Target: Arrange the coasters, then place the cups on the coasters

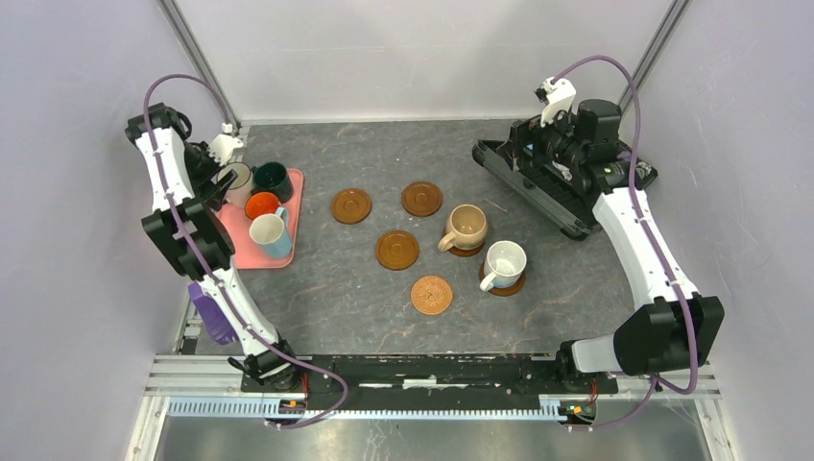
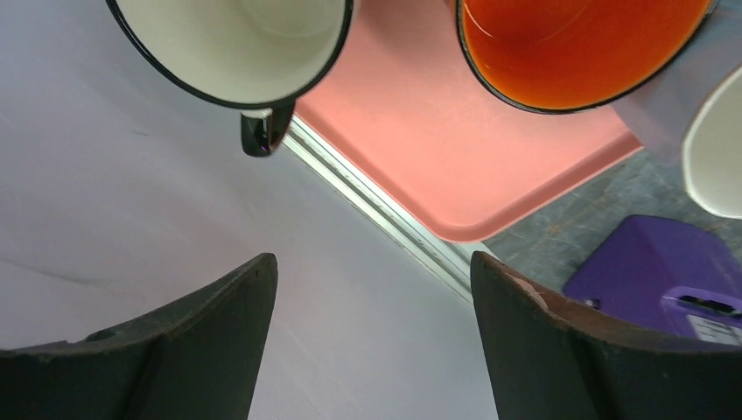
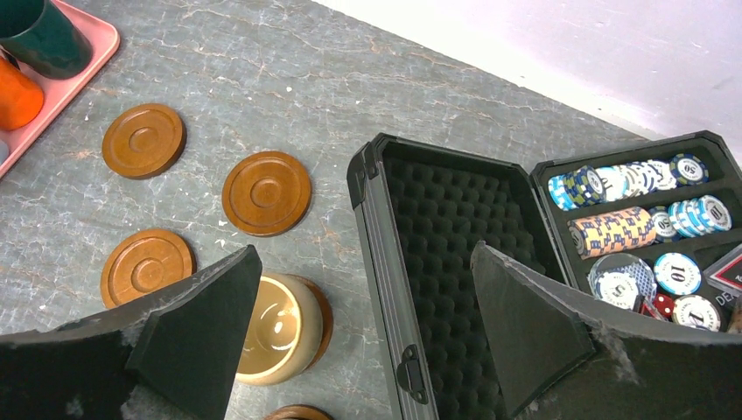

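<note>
Coasters (image 1: 351, 206) lie spread out; beige cup (image 1: 468, 227) and white cup (image 1: 505, 262) top two. Left gripper (image 2: 369, 262) gapes empty near cream cup (image 2: 236, 44); right gripper (image 3: 363, 248) gapes empty over case (image 3: 455, 227).

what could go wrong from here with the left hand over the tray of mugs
1. The mugs crowd the pink tray; the open left hand, closing on the cream mug, might knock the orange mug next to it.
2. The tray sits by the table's edge near the wall, so a push could shift it.
3. The right hand hangs over the open chip case; swinging out low may clip its lid.
</note>
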`<action>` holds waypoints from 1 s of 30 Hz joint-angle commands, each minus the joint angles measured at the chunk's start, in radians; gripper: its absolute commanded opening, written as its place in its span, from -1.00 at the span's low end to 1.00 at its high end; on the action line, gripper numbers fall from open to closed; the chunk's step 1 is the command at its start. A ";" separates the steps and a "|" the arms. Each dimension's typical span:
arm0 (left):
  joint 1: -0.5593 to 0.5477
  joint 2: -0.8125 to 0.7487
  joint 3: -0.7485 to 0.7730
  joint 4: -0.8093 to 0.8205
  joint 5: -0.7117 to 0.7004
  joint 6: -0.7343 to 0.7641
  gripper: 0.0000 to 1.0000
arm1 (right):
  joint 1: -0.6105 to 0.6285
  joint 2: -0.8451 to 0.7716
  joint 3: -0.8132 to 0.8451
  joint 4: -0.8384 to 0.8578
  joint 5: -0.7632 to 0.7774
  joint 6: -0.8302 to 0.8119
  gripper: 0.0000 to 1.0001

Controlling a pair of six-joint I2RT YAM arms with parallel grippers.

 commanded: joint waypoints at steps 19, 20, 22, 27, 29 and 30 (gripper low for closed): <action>0.010 0.157 0.037 0.182 0.065 0.167 0.66 | 0.045 0.040 0.100 -0.033 0.051 -0.052 0.96; 0.010 0.160 0.037 0.182 0.071 0.163 0.64 | 0.046 0.040 0.102 -0.034 0.052 -0.054 0.96; 0.010 0.165 0.028 0.182 0.088 0.159 0.60 | 0.049 0.043 0.106 -0.038 0.056 -0.057 0.96; 0.011 0.154 -0.005 0.182 0.117 0.157 0.23 | 0.056 0.049 0.118 -0.048 0.063 -0.066 0.96; 0.013 0.141 -0.020 0.182 0.126 0.147 0.07 | 0.057 0.050 0.120 -0.050 0.065 -0.070 0.96; 0.013 0.133 -0.030 0.181 0.133 0.140 0.02 | 0.058 0.048 0.119 -0.049 0.066 -0.069 0.96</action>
